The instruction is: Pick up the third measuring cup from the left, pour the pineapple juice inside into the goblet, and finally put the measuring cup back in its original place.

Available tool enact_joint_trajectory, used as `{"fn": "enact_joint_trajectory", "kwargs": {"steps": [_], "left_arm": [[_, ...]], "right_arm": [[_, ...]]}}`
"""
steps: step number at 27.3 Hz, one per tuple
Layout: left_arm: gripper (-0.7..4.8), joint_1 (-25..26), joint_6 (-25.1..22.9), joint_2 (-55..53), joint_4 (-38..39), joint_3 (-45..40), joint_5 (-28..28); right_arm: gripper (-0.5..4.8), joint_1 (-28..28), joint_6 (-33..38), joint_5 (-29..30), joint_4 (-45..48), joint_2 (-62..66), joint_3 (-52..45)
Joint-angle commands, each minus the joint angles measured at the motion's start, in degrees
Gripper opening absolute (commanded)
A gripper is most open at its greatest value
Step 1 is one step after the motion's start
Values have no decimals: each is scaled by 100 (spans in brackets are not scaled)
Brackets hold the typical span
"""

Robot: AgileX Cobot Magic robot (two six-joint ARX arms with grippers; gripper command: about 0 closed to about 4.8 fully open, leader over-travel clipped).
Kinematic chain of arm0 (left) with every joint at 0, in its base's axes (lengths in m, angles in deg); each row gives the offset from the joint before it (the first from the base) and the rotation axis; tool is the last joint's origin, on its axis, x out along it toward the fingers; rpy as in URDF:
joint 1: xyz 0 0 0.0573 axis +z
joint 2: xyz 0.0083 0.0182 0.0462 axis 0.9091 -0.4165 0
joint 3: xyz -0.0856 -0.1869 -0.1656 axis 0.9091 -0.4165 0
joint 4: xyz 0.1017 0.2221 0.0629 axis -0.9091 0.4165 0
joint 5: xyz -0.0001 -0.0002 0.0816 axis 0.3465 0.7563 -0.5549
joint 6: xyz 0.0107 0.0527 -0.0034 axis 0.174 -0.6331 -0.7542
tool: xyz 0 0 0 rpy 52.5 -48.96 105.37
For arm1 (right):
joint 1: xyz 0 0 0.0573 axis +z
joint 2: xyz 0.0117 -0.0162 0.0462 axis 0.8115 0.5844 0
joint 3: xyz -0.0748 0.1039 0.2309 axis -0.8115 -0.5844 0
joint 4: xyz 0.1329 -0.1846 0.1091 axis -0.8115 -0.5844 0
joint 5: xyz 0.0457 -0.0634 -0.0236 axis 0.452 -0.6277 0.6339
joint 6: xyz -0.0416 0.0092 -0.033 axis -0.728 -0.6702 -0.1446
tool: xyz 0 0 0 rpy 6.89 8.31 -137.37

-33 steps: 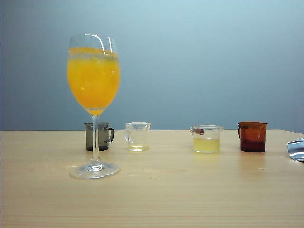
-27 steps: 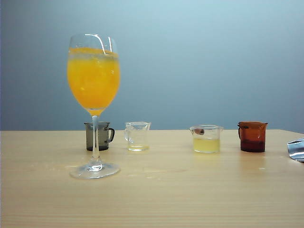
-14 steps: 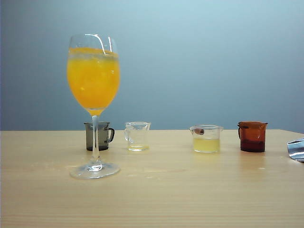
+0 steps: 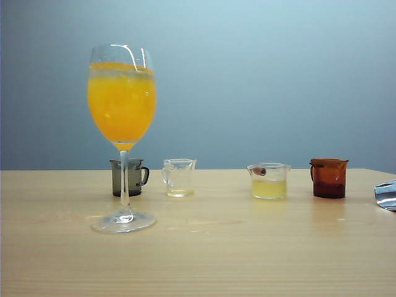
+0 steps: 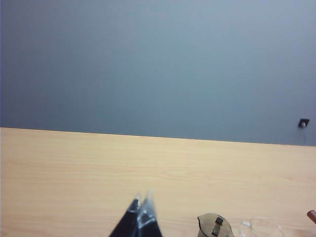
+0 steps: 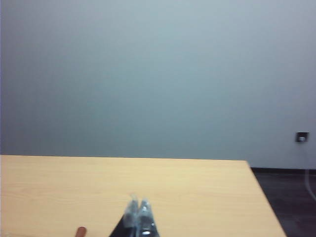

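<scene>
Right of goblet [image 4: 122, 124], third measuring cup [image 4: 268, 180] stands untouched; right gripper [image 6: 138, 211], jaws together, nearer it; left gripper [image 5: 140, 210] likewise pressed together.

The worktop [image 4: 247, 260] is pale wood with fine grain lines, and the wall [image 4: 260, 80] behind is plain grey-blue. The goblet [image 4: 122, 99] is clear and holds a deep orange cloudy drink. The third measuring cup [image 4: 268, 180] is clear, with pale yellow pineapple juice [image 4: 268, 189] and a reddish-brown piece [image 4: 259, 171] at its rim. One cup [image 4: 129, 177] is smoky grey, another cup [image 4: 328, 177] is amber-brown.
</scene>
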Motion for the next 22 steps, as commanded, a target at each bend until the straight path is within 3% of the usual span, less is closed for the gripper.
{"fn": "enact_joint_trajectory", "kwargs": {"steps": [1,7,13,18,22], "left_arm": [[-5,-96,-48,-348,146,369,345],[-5,-455,-164,-894,824,970,1058],[-5,-1049,-597,-1274,1545,1473,1252],[-5,-1456,-627,-1351,1449,1545,1097],[-5,-1471,-627,-1362,1460,1547,1169]], "right_arm": [[-5,9,50,210,459,317,76],[-5,190,365,205,686,822,76],[-5,1014,363,-140,1043,1449,76],[-5,1746,710,-846,1292,2044,61],[-5,2048,708,-846,1611,2603,52]]}}
